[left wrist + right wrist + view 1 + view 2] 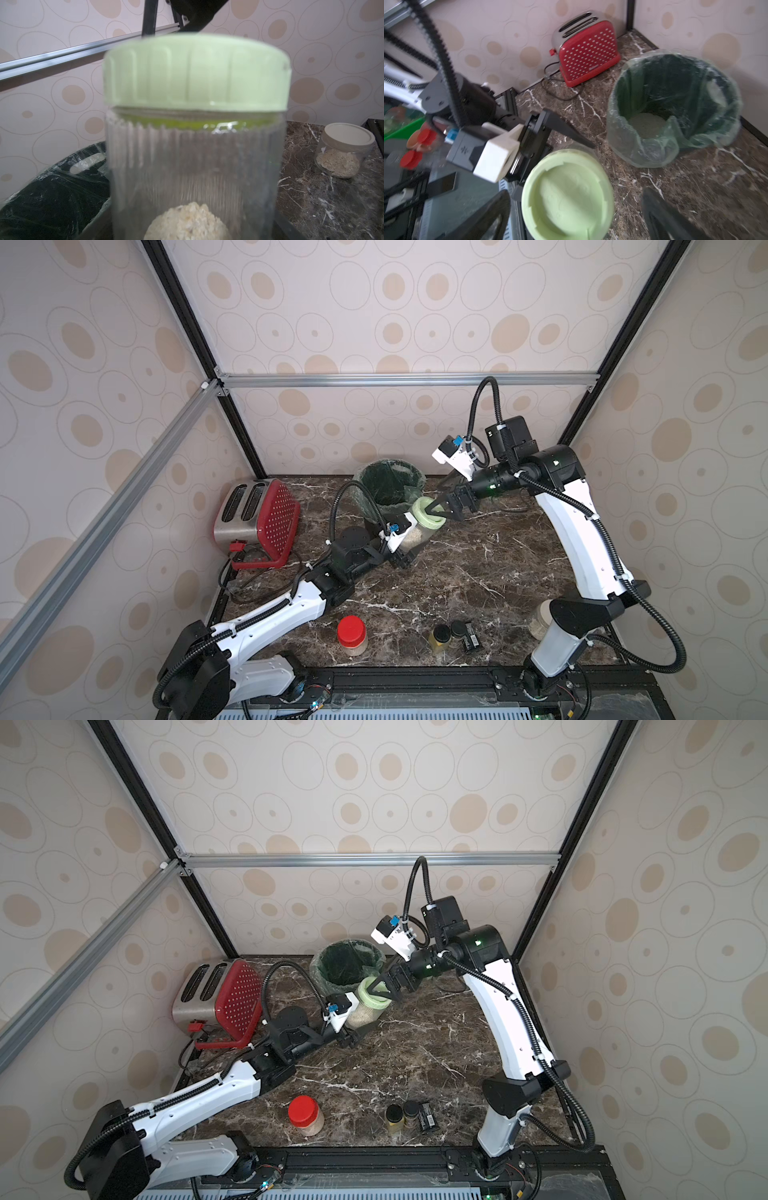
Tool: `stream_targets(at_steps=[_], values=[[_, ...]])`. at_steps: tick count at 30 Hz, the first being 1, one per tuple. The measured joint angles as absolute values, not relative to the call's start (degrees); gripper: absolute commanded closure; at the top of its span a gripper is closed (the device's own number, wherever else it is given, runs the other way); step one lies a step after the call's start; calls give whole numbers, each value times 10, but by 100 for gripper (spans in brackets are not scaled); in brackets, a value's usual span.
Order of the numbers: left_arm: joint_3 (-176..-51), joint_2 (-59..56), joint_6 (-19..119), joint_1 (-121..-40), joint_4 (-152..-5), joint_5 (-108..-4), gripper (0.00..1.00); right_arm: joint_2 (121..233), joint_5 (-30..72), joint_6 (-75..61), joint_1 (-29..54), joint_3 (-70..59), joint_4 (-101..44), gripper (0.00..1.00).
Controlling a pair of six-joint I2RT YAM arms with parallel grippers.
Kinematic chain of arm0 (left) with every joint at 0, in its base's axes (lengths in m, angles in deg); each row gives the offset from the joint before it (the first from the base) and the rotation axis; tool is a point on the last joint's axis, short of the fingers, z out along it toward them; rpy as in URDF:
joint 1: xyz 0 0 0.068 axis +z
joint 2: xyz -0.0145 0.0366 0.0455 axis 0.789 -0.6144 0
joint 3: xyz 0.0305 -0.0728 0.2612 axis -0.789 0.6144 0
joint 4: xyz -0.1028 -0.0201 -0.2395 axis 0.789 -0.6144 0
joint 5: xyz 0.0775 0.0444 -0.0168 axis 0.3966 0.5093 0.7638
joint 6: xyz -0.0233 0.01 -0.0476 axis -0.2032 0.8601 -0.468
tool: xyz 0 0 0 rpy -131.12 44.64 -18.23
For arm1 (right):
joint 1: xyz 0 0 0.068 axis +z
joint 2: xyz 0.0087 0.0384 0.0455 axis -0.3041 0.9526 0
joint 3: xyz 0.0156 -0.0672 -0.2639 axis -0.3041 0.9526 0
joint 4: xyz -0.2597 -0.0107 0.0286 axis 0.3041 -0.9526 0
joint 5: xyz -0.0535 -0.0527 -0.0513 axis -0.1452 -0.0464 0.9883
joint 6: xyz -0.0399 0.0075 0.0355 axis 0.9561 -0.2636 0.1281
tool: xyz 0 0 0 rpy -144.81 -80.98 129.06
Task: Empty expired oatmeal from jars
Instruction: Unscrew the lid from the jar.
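My left gripper (404, 559) is shut on the clear body of the pale-green-lidded jar (415, 536) and holds it tilted beside the bin, lid on. Oatmeal (187, 222) lies in its lower end. My right gripper (571, 209) is open, its two fingers standing either side of the green lid (566, 197) with gaps showing. The red-lidded jar (352, 635) stands near the front edge, with oatmeal inside. The beige-lidded jar (345, 149) stands at the right, half hidden behind my right arm in a top view (540, 620).
A black bin with a green liner (372, 510) stands at the back; pale grains lie on its bottom (646, 124). A red toaster (257, 518) with its cord sits at the back left. Two small black-capped bottles (449, 635) and a black block (471, 638) stand at the front.
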State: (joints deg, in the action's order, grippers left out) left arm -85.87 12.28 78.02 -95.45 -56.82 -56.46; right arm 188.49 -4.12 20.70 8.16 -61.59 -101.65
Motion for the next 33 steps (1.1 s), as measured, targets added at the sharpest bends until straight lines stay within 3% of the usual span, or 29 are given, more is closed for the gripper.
stream_targets(at_steps=[4, 10, 33], values=[[-859, 111, 780, -954, -568, -565, 100, 1884, 31, 61, 82, -650, -1013, 0], [-859, 103, 780, -954, -566, -565, 100, 1861, 108, -35, 122, -619, -1013, 0], [-867, 92, 781, -954, -572, -565, 100, 1853, 173, -43, 166, -536, -1021, 0]])
